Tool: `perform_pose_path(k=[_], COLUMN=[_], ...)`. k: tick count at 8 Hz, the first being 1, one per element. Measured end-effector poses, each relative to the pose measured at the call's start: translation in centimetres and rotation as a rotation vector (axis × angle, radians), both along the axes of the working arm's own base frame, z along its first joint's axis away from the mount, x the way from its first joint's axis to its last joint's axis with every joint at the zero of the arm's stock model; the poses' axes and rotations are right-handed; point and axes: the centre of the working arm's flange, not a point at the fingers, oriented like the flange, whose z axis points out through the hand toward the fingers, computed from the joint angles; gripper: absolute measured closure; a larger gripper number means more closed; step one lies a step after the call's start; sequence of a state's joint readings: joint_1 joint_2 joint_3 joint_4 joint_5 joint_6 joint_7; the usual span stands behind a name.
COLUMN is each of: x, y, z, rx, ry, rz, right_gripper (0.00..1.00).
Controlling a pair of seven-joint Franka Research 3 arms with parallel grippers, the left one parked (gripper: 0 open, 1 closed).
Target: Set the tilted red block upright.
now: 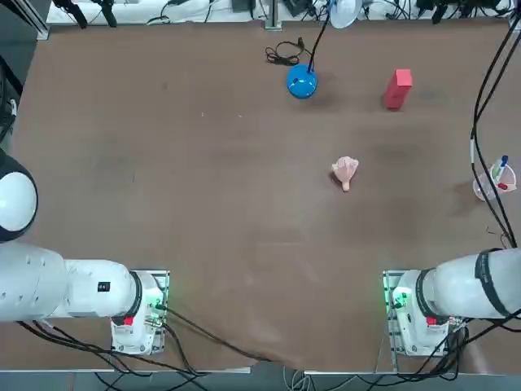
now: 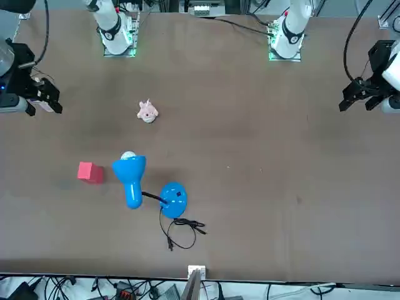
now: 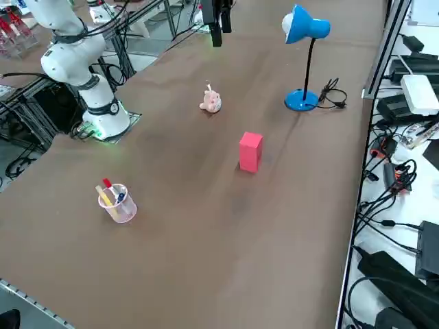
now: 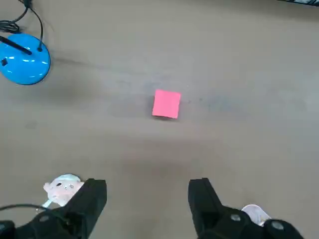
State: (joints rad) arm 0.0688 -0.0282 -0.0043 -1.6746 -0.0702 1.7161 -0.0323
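- The brown tabletop [image 1: 163,163] carries everything; the working right arm's base is bolted near the robot-side edge, toward the robot's right corner.
- A blue desk lamp [image 3: 306,41] with a round blue base [image 1: 301,81] and a black cord stands close to the far edge, about midway along it.
- The small matte red rectangular block [image 1: 397,88] sits near the far edge, toward the robot's right, well apart from the lamp base. In the right side view the red block [image 3: 250,151] looks taller than wide and close to standing; any lean is slight and I cannot tell its direction.
- A pale pink lumpy toy [image 1: 345,172] lies nearer the middle of the tabletop, between the block and the robot-side edge.
- A clear plastic cup [image 1: 494,181] of pens stands at the right edge.
- The black two-finger right gripper [image 4: 147,196] hangs high above the tabletop with its fingers spread wide, holding nothing.
- In the wrist view the block [image 4: 166,104] lies ahead of the fingers, roughly in line with the gap between them, so the coming move is likely forward and down.
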Motion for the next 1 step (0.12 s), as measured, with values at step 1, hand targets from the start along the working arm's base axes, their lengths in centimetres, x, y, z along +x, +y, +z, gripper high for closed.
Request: perform_pose_path(k=[1], x=[-0.05], y=[-0.17], z=[-0.05], rx=[-0.001], ry=[0.005], rz=[-0.004], right_gripper=[0.00])
